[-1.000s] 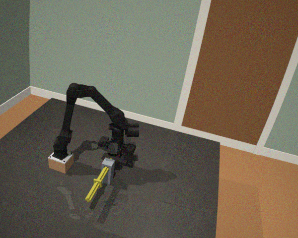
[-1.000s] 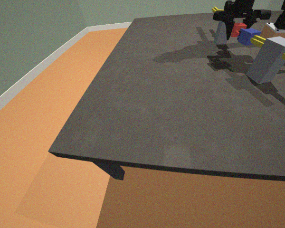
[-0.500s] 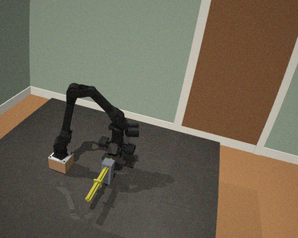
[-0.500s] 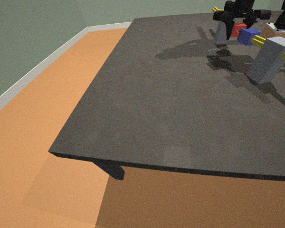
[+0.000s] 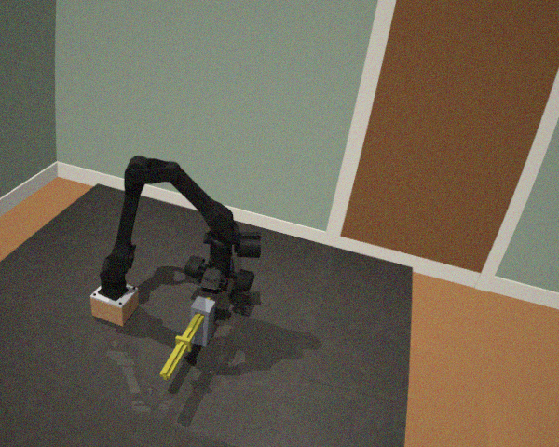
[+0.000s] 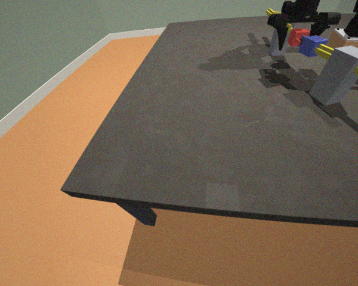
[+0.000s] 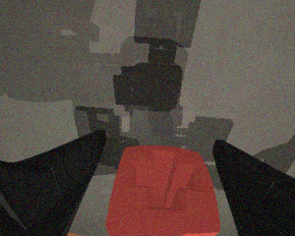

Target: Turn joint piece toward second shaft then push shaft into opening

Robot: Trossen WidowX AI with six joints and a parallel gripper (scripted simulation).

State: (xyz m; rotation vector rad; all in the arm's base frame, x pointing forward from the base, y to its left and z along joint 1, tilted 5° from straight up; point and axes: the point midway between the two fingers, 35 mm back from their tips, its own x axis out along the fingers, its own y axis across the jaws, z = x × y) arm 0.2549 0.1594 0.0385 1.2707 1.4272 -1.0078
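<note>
The red joint piece (image 7: 163, 204) (image 6: 296, 37) sits between the two black fingers of my gripper (image 7: 160, 141) (image 6: 298, 33) (image 5: 219, 283). The fingers stand open, with a gap on each side of the piece. A blue piece (image 6: 310, 45) adjoins the red one, on the end of a yellow shaft (image 6: 324, 51) that runs through the near grey block (image 6: 338, 75) (image 5: 205, 315). That shaft's long tail (image 5: 179, 348) sticks out of the block toward the front. A second grey block (image 6: 276, 44) stands behind the red piece, with a yellow shaft end (image 6: 272, 12) beyond it.
The arm's tan base block (image 5: 114, 307) (image 6: 339, 38) stands on the dark table (image 5: 318, 360) (image 6: 203, 123), left of the blocks in the top view. The table's edge drops to an orange floor (image 6: 34, 185).
</note>
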